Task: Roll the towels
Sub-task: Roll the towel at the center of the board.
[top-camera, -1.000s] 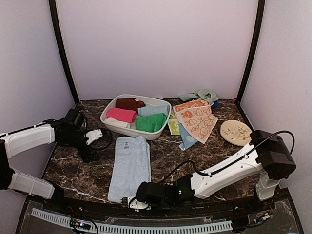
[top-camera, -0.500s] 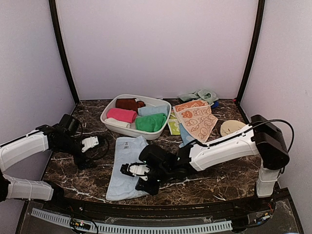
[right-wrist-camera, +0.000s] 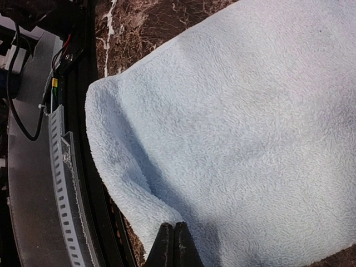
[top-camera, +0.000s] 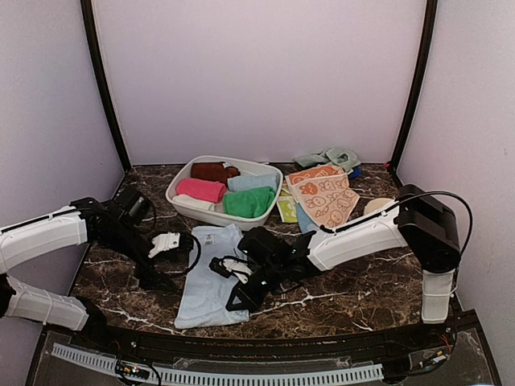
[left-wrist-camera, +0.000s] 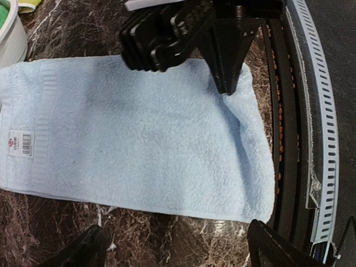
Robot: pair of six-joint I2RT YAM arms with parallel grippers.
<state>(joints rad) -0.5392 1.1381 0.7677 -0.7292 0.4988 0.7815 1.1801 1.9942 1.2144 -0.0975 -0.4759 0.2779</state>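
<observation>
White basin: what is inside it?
Five bundled towels fill the basin: a brown towel, a pink towel, a pale blue towel, a green towel and a white towel.

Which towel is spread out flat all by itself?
The pale blue towel lying at the front. The others are rolled up inside the white basin or overlap one another in the pile at the back right.
</observation>
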